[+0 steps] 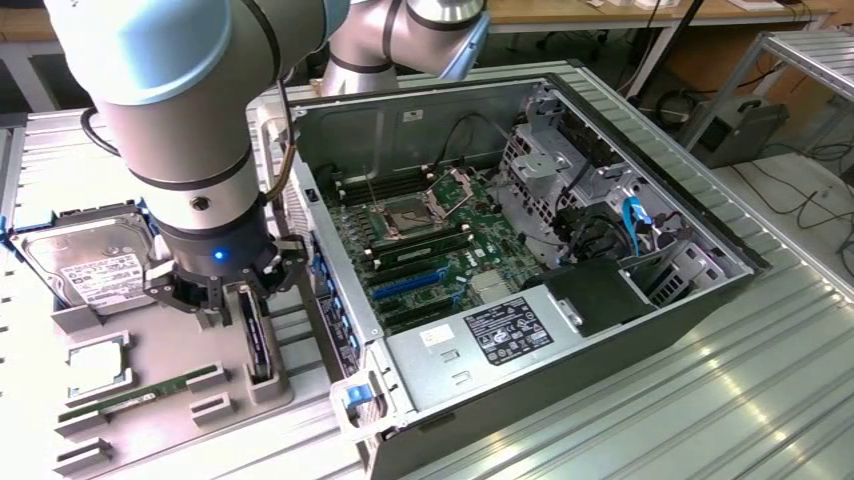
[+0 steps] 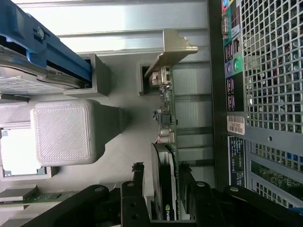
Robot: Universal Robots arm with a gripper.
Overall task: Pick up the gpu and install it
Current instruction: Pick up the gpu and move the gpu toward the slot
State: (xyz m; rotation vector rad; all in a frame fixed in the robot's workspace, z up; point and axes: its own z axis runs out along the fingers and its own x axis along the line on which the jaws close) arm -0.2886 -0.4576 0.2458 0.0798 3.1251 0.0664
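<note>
The gripper (image 1: 227,305) is at the lower left of the exterior view, lowered over the gpu (image 1: 258,345). The gpu stands on edge in a slot of the grey fixture tray (image 1: 160,345), just beside the open computer case (image 1: 534,250). In the wrist view, the gripper (image 2: 160,172) straddles the gpu (image 2: 164,187). The jaws are open, with a narrow gap visible on one side. The hard drive (image 1: 87,265) lies at the exterior view's left.
</note>
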